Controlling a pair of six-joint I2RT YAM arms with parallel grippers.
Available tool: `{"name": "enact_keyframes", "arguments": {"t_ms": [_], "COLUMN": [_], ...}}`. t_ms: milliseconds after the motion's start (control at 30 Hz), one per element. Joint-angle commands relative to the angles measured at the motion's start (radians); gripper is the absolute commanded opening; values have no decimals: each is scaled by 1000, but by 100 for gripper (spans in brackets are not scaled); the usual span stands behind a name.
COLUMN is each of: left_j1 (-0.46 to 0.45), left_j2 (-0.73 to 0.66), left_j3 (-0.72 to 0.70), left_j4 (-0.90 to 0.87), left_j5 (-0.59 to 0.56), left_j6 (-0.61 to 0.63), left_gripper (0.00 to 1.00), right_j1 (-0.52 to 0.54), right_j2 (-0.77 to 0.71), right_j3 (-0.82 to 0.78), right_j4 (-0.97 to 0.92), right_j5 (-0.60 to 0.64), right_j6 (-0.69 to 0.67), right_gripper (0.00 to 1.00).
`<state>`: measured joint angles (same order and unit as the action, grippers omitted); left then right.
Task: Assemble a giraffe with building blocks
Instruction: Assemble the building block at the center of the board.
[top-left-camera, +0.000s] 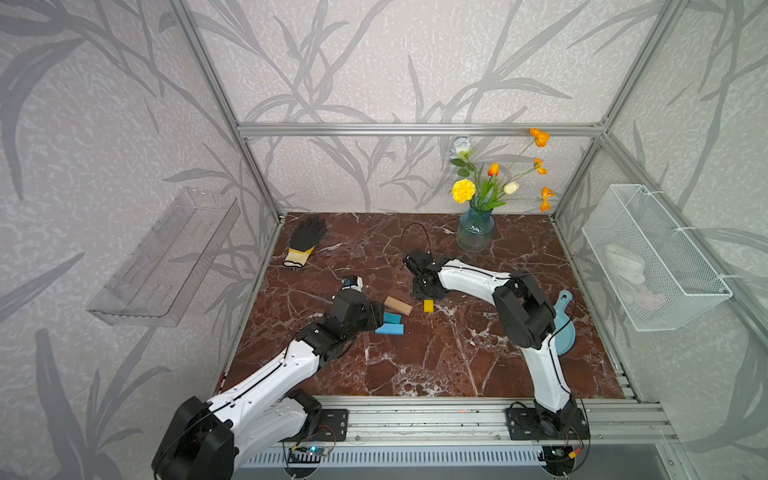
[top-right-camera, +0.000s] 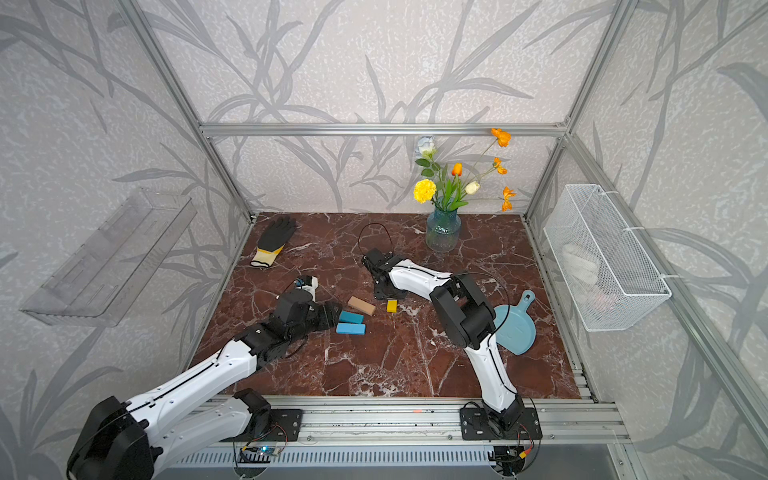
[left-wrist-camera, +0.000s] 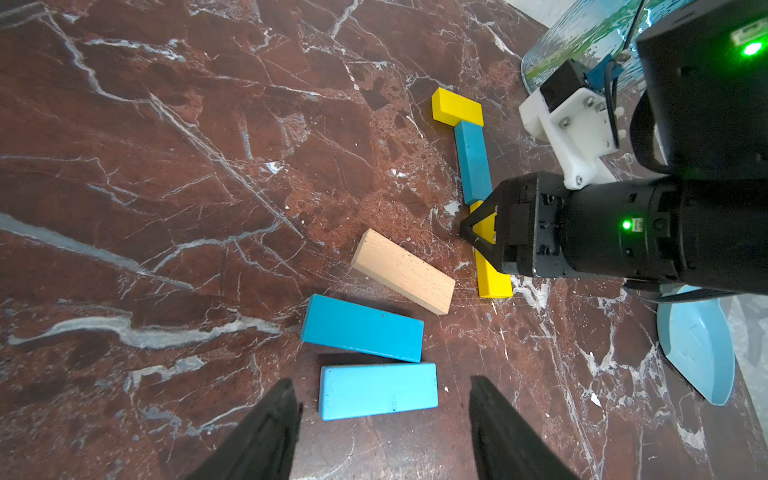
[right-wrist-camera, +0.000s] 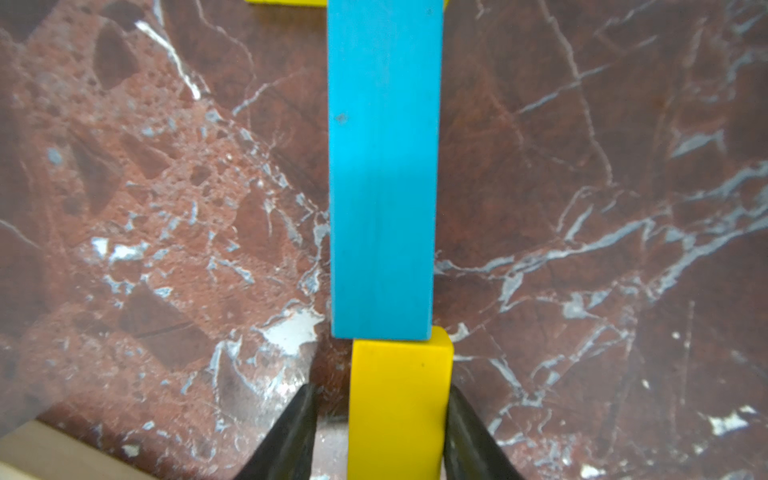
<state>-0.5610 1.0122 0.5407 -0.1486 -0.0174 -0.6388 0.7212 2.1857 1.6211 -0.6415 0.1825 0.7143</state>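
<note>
1. Clutter sits round the red-brown marble tabletop (top-left-camera: 415, 357): a black work glove with a yellow cuff (top-left-camera: 305, 243) far left, a blue glass vase of flowers (top-left-camera: 475, 232) at the back, and a light-blue plastic scoop (top-right-camera: 515, 324) half hidden behind the right arm (top-left-camera: 469, 278).
2. That arm's wrist covers most of the giraffe (left-wrist-camera: 473, 166) in both top views; only the near end of the long yellow bar (top-left-camera: 428, 306) peeks out.
3. Count the wooden building blocks (left-wrist-camera: 361, 328): six. Two yellow, three blue or teal, one plain tan.
4. The giraffe lies mid-table before the vase: a crosswise yellow bar (left-wrist-camera: 457, 107) touches a teal bar (left-wrist-camera: 473, 162), which butts end to end on the long yellow bar. A tan bar (left-wrist-camera: 403, 270), blue bar (left-wrist-camera: 353, 320) and light-blue bar (left-wrist-camera: 378, 390) lie loose just beside it.
5. Over to the right gripper (right-wrist-camera: 380, 390): it points down, jaws straddling the long yellow bar, one finger against it, a sliver of marble by the other, no squeeze.
6. Low and stretched forward, the left gripper (left-wrist-camera: 380, 380) hangs by the light-blue bar, jaws wide, holding nothing.
</note>
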Motion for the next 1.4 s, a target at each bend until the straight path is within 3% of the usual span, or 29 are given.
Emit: {"name": "enact_keyframes", "arguments": {"t_ms": [0,1167,1367], "left_j1": [3,4,3], "left_j2": [-4,-3,-1], "left_j3": [30,48,53], "left_j4": [-4,-15,-12], "left_j5": [5,4,5], "left_j6": [9,14,14], "left_gripper": [67,67,67], "right_j1": [1,13,14], "right_j2": [49,-57,-37], "right_j3": [-35,-46,-30], "right_j4": [10,-31,-23], "right_j5": [-72,116,66], "right_j6": [17,28,15], "right_gripper": [49,49,49]}}
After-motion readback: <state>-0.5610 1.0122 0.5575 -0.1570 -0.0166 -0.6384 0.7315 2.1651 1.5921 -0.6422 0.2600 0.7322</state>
